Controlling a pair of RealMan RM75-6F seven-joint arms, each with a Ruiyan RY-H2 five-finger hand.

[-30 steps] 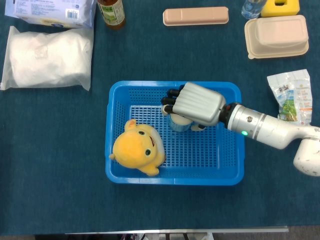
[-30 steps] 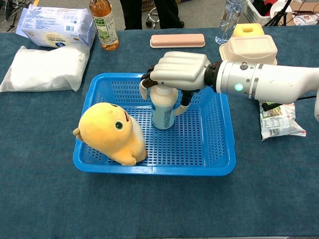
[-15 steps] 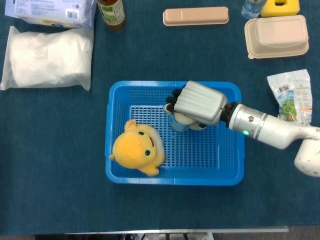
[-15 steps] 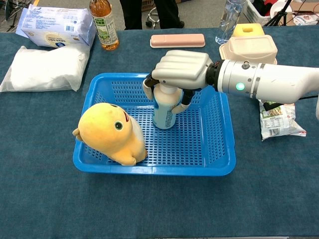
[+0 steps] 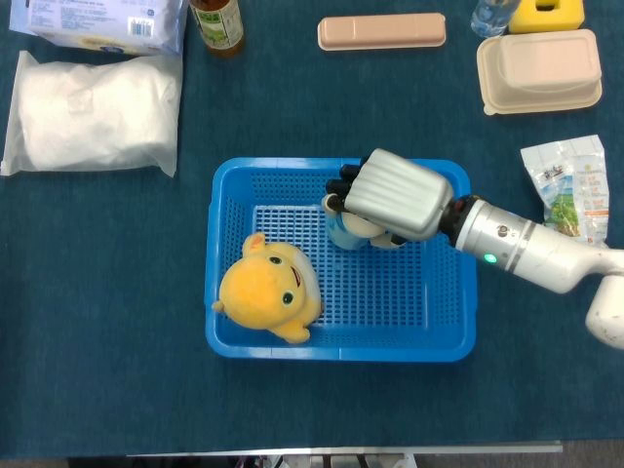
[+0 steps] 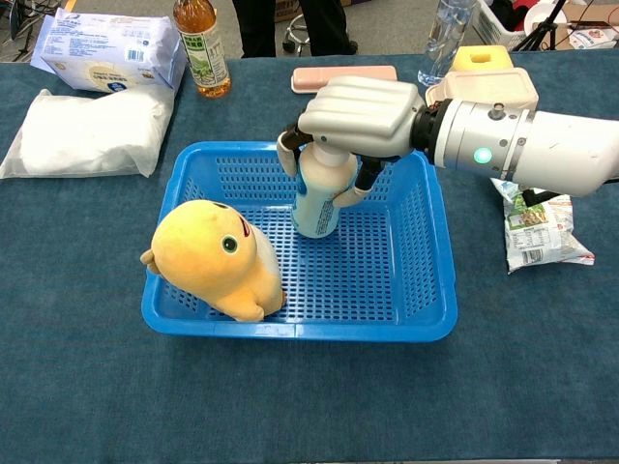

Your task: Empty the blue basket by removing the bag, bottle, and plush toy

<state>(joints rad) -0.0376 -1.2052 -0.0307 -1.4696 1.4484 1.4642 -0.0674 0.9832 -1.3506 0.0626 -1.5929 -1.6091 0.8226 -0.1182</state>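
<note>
Since a second earlier, the right hand had carried the bottle a little toward the far wall of the blue basket, and in the head view the hand covered most of the bottle, so only a pale sliver of it showed beneath the fingers. From that view the plush toy lay in the basket's near-left corner, untouched, while a small printed bag rested on the counter well to the right of the basket, which suggested the bag step was already finished. In the chest view the right hand wrapped the bottle near its top, fingers curled down either side, and the bottle's base appeared raised just off the basket floor, tilted slightly. The plush toy leaned against the basket's left wall there. The left hand showed in neither view. By this reading one of three items was out, the bottle was mid-removal but not yet clear of the basket's rim, and the toy remained.
</note>
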